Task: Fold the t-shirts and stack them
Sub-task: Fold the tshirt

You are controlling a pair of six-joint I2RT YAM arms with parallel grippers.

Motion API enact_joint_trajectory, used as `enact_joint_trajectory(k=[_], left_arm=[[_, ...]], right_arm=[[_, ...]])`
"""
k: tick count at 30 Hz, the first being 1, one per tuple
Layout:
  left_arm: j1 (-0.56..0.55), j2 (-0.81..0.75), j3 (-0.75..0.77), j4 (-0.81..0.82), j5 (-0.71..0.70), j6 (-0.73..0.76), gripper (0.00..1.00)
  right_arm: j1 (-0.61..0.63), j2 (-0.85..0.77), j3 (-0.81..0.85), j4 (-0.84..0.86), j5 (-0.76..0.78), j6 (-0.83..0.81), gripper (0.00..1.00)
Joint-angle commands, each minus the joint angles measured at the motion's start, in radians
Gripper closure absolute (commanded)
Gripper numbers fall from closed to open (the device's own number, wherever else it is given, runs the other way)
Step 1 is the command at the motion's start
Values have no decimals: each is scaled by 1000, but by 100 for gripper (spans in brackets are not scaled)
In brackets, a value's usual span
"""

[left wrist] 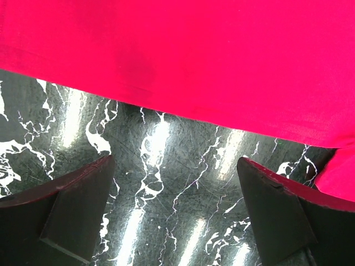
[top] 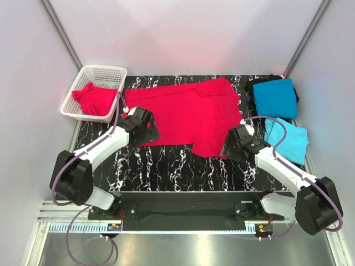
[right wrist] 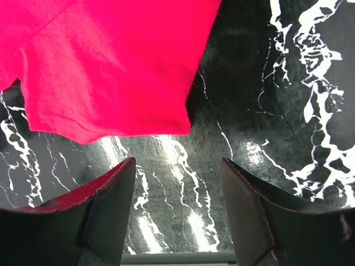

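Spread red t-shirt: laid flat across the middle of the surface, not yet folded, its near hem lying by both claws.
Other t-shirts: a teal-blue t-shirt is folded at the far right, with a sky-blue t-shirt folded just nearer than it. A crumpled red t-shirt is seen in the white basket at the far left.
Left claw: held wide apart just short of the hem, with only bare surface between the fingers. Nothing is gripped.
Right claw: held apart at the near right corner of the cloth, which lies just beyond the fingertips. Nothing is gripped.
Step in hand: judged to be taking hold of the near edge for a first fold.
Doing it well: a lower finger should be slid under the hem so that both layers are caught. Matching points should be gripped on either side, and the edge lifted evenly so the fold line is kept straight.
Hard to make out: from above, the fingertips are covered by the wrists. The wrist views cut the shirt off. A dark shape under the teal-blue t-shirt is perhaps another garment.
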Motion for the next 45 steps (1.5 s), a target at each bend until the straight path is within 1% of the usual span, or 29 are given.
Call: enact_joint_trajectory(k=[1, 6, 10, 16, 20, 23, 24, 25, 26, 27, 28, 30, 31, 33, 35, 36, 37, 39, 40, 41, 42, 43, 44, 45], left_arm=[[-1, -12, 27, -5, -23, 1, 1], [-1, -43, 41, -23, -34, 15, 1], [1, -65, 43, -37, -45, 24, 1], [1, -94, 41, -47, -45, 27, 1], [1, -104, 53, -57, -43, 31, 1], [1, -118, 61, -65, -46, 32, 1], [1, -123, 63, -68, -46, 34, 1], [1, -126, 63, -70, -48, 34, 1], [1, -129, 64, -76, -52, 35, 1], [1, -134, 67, -77, -54, 37, 1], [1, -137, 67, -80, -55, 38, 1], [1, -137, 70, -85, -60, 40, 1], [1, -135, 70, -83, -62, 40, 1], [1, -131, 72, -85, -65, 38, 1], [1, -120, 75, -86, -63, 37, 1], [1, -114, 75, -86, -60, 34, 1], [1, -108, 75, -86, -60, 32, 1], [1, -100, 78, -86, -52, 32, 1], [1, -97, 78, -86, -52, 31, 1], [1, -98, 81, -86, -51, 29, 1], [1, -98, 81, -88, -52, 29, 1], [1, -100, 83, -86, -52, 29, 1], [1, -103, 86, -89, -52, 31, 1], [1, -106, 86, -88, -52, 31, 1]], right_arm=[[8, -8, -17, 79, 4, 57, 32], [3, 40, -74, 214, -50, 69, 31], [-52, 73, -127, 315, -110, 66, 32], [-92, 109, -145, 384, -133, 17, 33], [-98, 133, -143, 437, -177, 15, 43], [-98, 149, -141, 466, -213, 18, 57], [-98, 155, -140, 467, -219, 18, 80], [-98, 155, -135, 467, -219, 18, 93], [-98, 155, -131, 466, -216, 25, 100], [-98, 150, -128, 458, -208, 22, 100], [-98, 147, -105, 408, -187, 18, 100], [-95, 115, -66, 318, -80, 12, 100], [-94, 95, -33, 238, -55, 6, 100], [-94, 26, -5, 170, 23, 2, 100], [-92, -21, 38, 87, 52, -1, 100], [-92, -50, 59, 20, 71, -2, 100], [-92, -58, 100, -5, 72, -3, 100], [-92, -66, 125, -42, 57, -17, 100], [-92, -59, 144, -48, 47, -23, 96], [-92, -36, 144, -50, 39, -25, 64], [-92, -17, 144, -48, 40, -21, 50], [-92, 0, 139, -51, 40, -17, 39], [-92, 35, 139, -56, 42, -3, 36], [-92, 50, 138, -77, 62, 12, 36]])
